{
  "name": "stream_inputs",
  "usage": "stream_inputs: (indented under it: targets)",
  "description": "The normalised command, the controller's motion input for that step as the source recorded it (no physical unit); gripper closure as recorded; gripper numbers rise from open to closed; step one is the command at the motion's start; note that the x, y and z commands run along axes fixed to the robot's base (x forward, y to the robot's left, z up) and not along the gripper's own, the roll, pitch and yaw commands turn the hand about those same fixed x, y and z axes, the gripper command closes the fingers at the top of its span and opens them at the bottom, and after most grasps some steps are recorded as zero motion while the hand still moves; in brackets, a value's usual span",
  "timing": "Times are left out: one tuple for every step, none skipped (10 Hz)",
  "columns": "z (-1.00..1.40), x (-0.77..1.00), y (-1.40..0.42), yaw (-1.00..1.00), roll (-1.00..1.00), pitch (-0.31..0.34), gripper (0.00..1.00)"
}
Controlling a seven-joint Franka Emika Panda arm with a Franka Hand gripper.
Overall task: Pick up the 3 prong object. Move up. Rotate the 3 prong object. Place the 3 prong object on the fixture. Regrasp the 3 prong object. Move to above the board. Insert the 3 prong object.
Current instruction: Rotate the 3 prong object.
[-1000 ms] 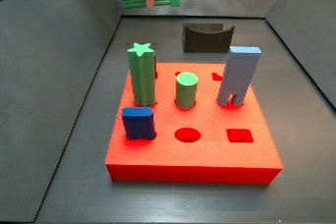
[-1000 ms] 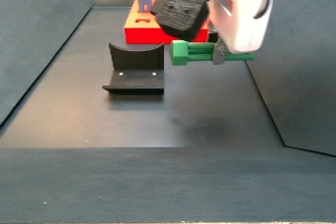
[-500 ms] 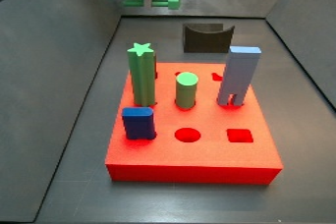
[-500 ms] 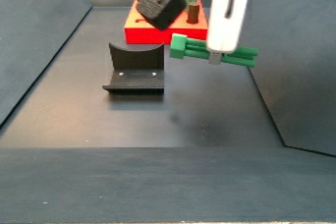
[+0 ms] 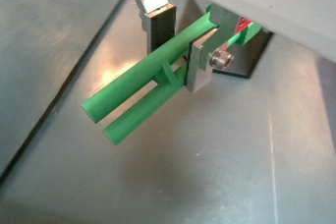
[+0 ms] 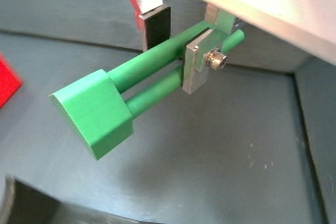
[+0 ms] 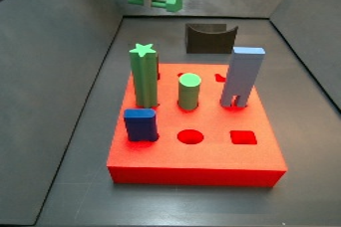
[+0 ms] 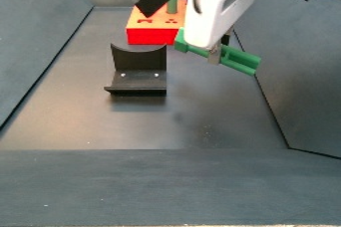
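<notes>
Gripper: above the floor, clear of it, beside the fixture; fingers clamped across the 3 prong object, mid-length, bar level.
Board: on the floor, fixture behind it.
On board: star post, cylinder, tall block, short block.

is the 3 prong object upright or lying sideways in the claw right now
Sideways and level: the 3 prong object lies across the shut claw, off the floor, in the air beside the fixture.
</notes>
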Motion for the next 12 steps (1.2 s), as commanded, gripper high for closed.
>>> stream_inputs:
  targets:
    - [-0.01,0.02,0.02,-1.0,-0.02,-0.011,1.0]
    - [-0.01,0.02,0.02,-1.0,-0.02,-0.012,1.0]
    - [-0.01,0.02,0.02,-1.0,-0.02,-0.012,1.0]
    - [-0.01,0.02,0.02,-1.0,-0.02,-0.014,1.0]
    - [-0.01,0.02,0.02,-1.0,-0.02,-0.015,1.0]
    - [-0.01,0.02,0.02,-1.0,-0.03,-0.017,1.0]
    - [-0.01,0.02,0.02,-1.0,-0.03,-0.018,1.0]
    - [-0.01,0.02,0.02,-1.0,-0.03,-0.021,1.0]
    - [-0.01,0.01,0.02,-1.0,-0.04,-0.023,1.0]
    - [-0.01,0.01,0.02,-1.0,-0.04,-0.028,1.0]
    - [-0.01,0.01,0.02,-1.0,-0.05,-0.032,1.0]
    - [-0.01,0.01,0.02,-1.0,-0.06,-0.042,1.0]
